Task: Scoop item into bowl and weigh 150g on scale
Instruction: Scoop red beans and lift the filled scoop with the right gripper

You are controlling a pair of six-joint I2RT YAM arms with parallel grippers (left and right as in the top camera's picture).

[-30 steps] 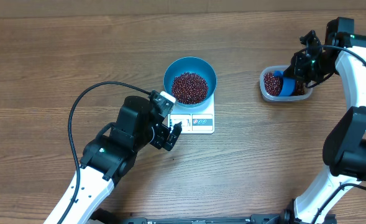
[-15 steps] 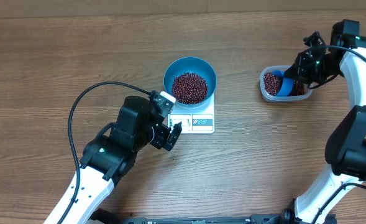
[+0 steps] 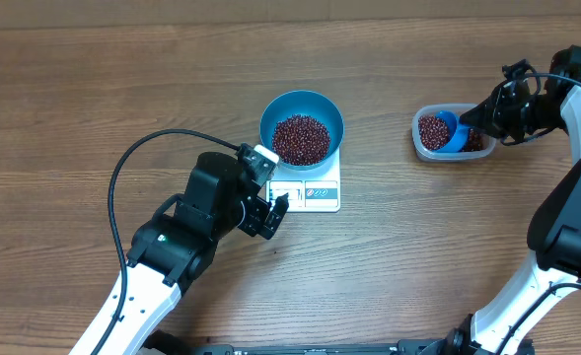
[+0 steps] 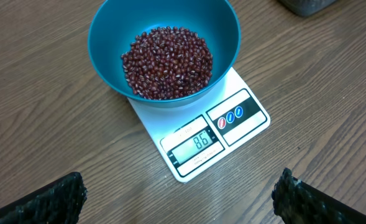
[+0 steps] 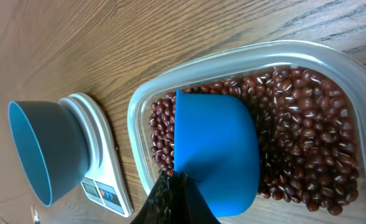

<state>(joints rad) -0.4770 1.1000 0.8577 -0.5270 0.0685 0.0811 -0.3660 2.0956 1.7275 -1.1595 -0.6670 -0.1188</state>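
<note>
The blue bowl (image 3: 302, 128) stands on the white scale (image 3: 320, 193) and holds a heap of red-brown beans (image 3: 301, 138). In the left wrist view the bowl (image 4: 108, 37) and the scale (image 4: 238, 118) lie ahead, and the display reads 86. My left gripper (image 3: 274, 213) hovers open just in front of the scale, its fingers (image 4: 46, 202) wide apart with bare wood between them. My right gripper (image 3: 471, 119) is shut on a small blue scoop (image 5: 217, 149). The scoop rests in a clear tub (image 5: 139, 99) among more beans (image 5: 307, 137).
The clear tub (image 3: 426, 148) sits at the right of the wooden table, well apart from the scale. The left arm's black cable (image 3: 122, 177) loops over the table to the left of the bowl.
The right arm has swung outward to the right, its gripper staying at the tub with the scoop. The left arm, bowl and scale have not moved.
</note>
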